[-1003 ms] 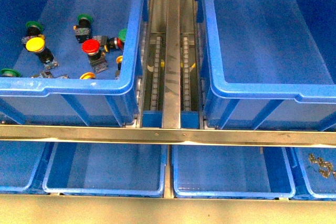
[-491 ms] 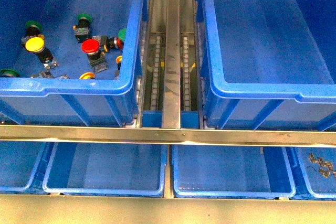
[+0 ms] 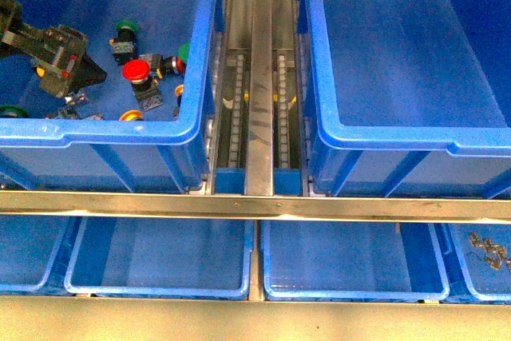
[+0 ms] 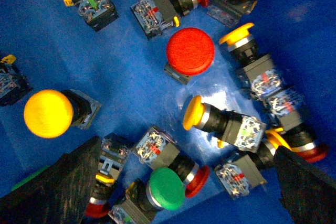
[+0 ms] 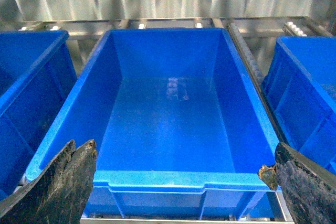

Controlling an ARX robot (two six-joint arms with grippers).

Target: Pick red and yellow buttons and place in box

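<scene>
1. Two large bins: the box (image 3: 399, 137) on the right, and the left bin (image 3: 104, 129) holding the buttons
2. Two grippers, both spread wide and holding nothing: the left gripper (image 4: 187, 145) above the buttons, the right gripper (image 5: 184, 145) above the box
3. At least four red buttons (image 4: 190, 51), three yellow buttons (image 4: 48, 113), two green caps (image 4: 166, 188)

A steel roller track (image 3: 260, 101) runs down the middle, a steel crossbar (image 3: 319, 208) spans the front above a row of shallow blue trays (image 3: 160, 257), the rightmost holding small metal parts (image 3: 489, 251).
</scene>
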